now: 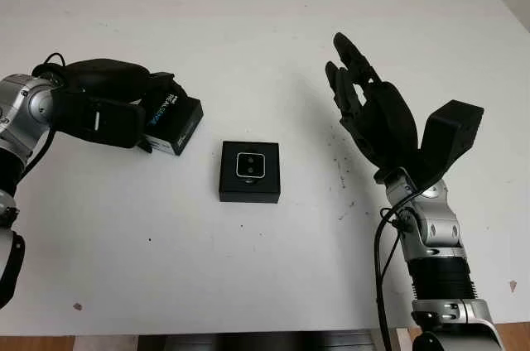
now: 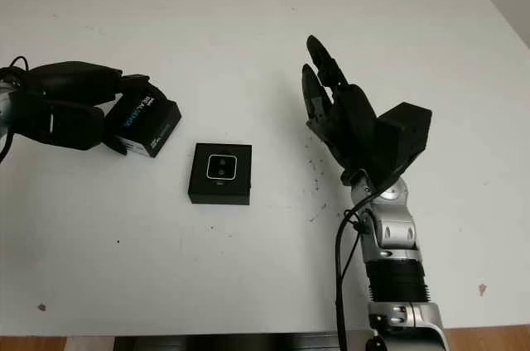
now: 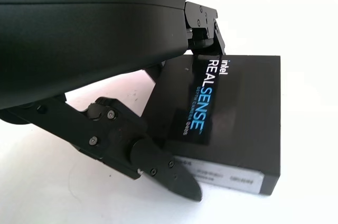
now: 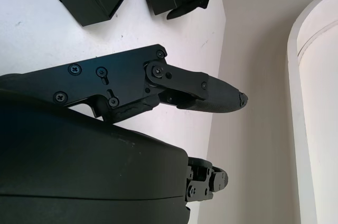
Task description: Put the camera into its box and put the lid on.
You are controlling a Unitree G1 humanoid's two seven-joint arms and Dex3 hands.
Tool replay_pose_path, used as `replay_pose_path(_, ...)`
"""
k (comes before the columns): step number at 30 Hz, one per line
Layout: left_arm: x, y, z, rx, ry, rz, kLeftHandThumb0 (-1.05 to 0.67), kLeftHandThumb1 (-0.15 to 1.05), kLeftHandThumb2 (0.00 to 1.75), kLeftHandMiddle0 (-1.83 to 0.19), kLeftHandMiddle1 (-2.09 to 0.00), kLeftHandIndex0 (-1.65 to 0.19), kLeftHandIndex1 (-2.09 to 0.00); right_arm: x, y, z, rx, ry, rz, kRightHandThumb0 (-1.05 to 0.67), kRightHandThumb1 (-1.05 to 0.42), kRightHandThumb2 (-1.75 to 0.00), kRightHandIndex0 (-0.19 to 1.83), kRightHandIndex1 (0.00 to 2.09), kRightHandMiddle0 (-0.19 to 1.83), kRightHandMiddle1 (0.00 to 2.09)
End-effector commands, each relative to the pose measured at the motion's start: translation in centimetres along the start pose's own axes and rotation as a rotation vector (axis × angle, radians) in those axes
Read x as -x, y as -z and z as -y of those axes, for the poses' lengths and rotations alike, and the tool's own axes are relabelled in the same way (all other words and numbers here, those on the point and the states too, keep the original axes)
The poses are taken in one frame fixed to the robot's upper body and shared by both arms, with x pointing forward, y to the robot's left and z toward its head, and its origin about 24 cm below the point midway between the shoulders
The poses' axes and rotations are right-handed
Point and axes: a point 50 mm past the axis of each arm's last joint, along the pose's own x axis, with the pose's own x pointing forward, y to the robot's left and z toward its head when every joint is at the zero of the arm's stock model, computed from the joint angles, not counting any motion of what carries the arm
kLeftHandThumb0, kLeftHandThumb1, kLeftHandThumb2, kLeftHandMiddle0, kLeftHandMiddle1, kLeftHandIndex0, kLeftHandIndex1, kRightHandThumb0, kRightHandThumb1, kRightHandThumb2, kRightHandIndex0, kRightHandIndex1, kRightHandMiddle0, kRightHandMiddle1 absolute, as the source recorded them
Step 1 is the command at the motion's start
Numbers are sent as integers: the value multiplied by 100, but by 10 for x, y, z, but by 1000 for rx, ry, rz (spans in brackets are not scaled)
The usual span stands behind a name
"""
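White table (image 1: pixel 265 45), scuffed near right hand (image 1: pixel 368 111)

Left robot hand (image 2: pixel 70 103) closing around lid (image 2: pixel 143 124); camera (image 2: pixel 220 169) sits in box (image 2: pixel 219 191) on counter (image 2: pixel 248 45); right robot hand (image 2: pixel 331 107) open, raised.

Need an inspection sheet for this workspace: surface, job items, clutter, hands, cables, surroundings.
Surface: white table, small dark specks.
Job's things: open box at centre, camera seated inside; lid printed RealSense off to the box's left, not on.
Clutter: nothing seen.
Hands: left hand with fingers around the lid; right hand open, raised right of the box.
Cables: black cable along the right forearm.
Surroundings: pale wall beyond the table, wooden floor at its near edge.
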Motion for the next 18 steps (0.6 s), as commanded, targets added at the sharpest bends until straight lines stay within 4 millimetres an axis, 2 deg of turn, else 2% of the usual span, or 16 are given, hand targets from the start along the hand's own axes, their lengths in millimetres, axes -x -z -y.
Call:
replay_pose_path(1,0,1,3,18,-10,2,-29,105,11,-10,-149,-8,-138,3,-1,0,-10,3,8,-55,-105,-59,-2,5,-7,17)
replay_pose_path(7,-1,4,4,108,-43,-9,-35,105,14,-11,-152,-8,-146,3,1,0,-10,-5,6,-55,-105,-58,-2,5,-7,18)
replay_pose_path(13,0,7,5,225,-64,-22,-38,105,15,-5,-167,1,-158,3,2,-1,-21,-5,0,-55,-105,-58,-1,5,-7,19)
replay_pose_path(18,3,9,2,329,-103,-17,-36,105,25,-1,-189,2,-173,2,3,-2,-22,-3,-11,-56,-105,-57,0,6,-6,21)
